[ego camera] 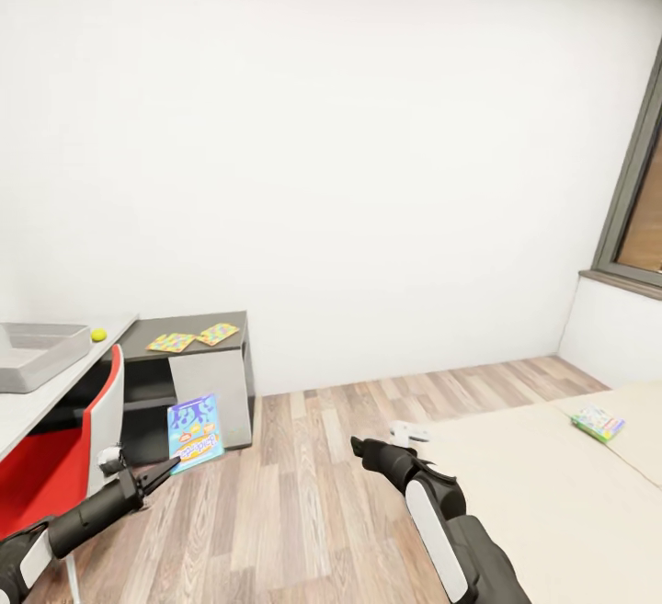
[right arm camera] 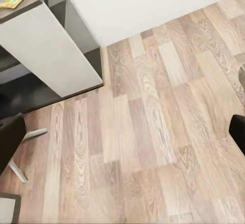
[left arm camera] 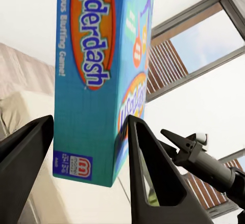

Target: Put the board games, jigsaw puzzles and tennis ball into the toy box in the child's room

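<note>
left gripper (left arm camera: 89, 132) grips the blue board game (ego camera: 195, 432); right fingers unclear. toy box (ego camera: 37, 356) looks empty; puzzles (ego camera: 193, 338), tennis ball (ego camera: 98, 335), bed game (ego camera: 598, 423) remain.

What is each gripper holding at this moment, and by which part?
The left gripper pinches the blue board game at one bottom corner, box hanging upright. The right gripper appears empty.
</note>
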Controlling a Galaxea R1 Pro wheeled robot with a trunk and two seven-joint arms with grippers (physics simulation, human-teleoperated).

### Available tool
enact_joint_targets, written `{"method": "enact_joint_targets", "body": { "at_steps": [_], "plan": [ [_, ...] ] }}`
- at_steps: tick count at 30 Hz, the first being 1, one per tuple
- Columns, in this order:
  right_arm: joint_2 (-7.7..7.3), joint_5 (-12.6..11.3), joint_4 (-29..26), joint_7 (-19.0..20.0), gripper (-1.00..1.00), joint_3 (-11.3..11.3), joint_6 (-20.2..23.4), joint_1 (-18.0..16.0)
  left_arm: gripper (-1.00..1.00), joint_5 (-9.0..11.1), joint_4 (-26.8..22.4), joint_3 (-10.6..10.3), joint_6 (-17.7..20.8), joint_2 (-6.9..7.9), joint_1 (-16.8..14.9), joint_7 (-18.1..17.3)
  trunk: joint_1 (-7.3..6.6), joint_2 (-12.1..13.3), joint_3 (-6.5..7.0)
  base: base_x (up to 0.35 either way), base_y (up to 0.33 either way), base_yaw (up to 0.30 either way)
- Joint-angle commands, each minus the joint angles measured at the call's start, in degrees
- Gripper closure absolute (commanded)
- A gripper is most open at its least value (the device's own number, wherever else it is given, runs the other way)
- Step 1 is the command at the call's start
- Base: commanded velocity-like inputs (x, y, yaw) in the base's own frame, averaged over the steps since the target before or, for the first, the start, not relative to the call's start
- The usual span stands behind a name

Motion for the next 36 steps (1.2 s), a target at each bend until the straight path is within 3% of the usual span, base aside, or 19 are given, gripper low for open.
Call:
{"method": "enact_joint_targets", "body": {
  "at_steps": [1, 15, 36],
  "plan": [
    [-0.02, -0.6, -0.1, -0.6, -1.0, 0.1, 0.1, 0.0, 1.0, 0.1, 0.0, 0.1, 0.6, 0.0, 0.0, -0.2, 0.03, 0.0, -0.07, 0.092, 0.0, 0.27],
    [-0.02, -0.6, 0.0, -0.6, -1.0, 0.1, 0.1, 0.0, 1.0, 0.1, 0.0, 0.1, 0.6, 0.0, 0.0, 0.0, 0.03, 0.0, -0.66, 0.162, 0.018, 0.27],
    [-0.02, -0.7, 0.0, -0.7, -1.0, 0.2, 0.1, 0.0, 1.0, 0.2, 0.0, 0.2, 0.6, 0.0, 0.0, 1.8, 0.03, 0.0, -1.55, 0.296, 0.007, 0.269]
  ]
}}
